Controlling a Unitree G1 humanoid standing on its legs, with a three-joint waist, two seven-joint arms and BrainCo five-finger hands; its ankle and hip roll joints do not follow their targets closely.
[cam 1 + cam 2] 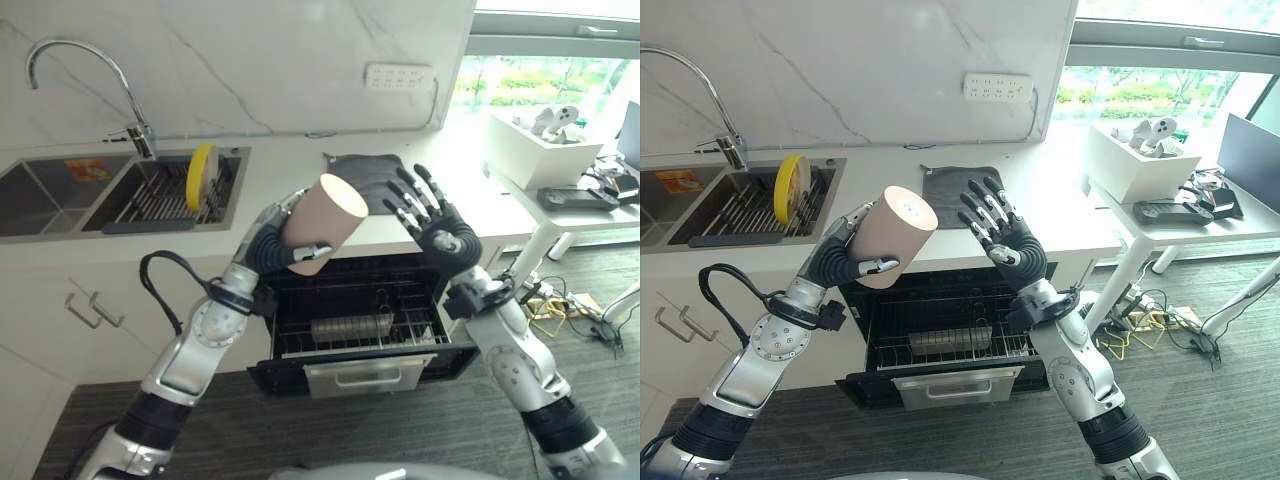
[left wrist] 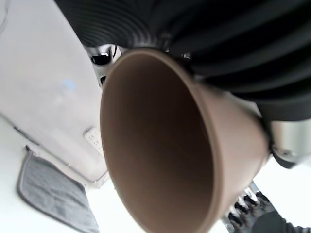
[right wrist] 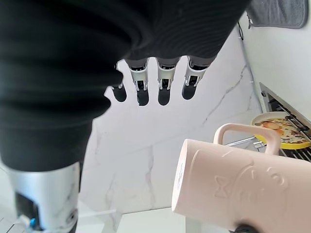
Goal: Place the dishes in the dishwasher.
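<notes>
Overhead, marble wall (image 1: 250, 60) backs countertop (image 1: 290, 160)

Left hand (image 1: 845, 262) raised, fingers curled — right hand (image 1: 1005, 235) raised, fingers spread straight

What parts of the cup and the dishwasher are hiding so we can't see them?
- Pink cup: in the eye views, its handle is turned out of sight, and the left hand covers its lower side.
- Inside of the cup: in the left wrist view, the bottom is cut off by the edge.
- Dishwasher: the back of its rack sits in shadow under the counter.
- Yellow plate: in the eye views, its picture side is mostly turned away.
</notes>
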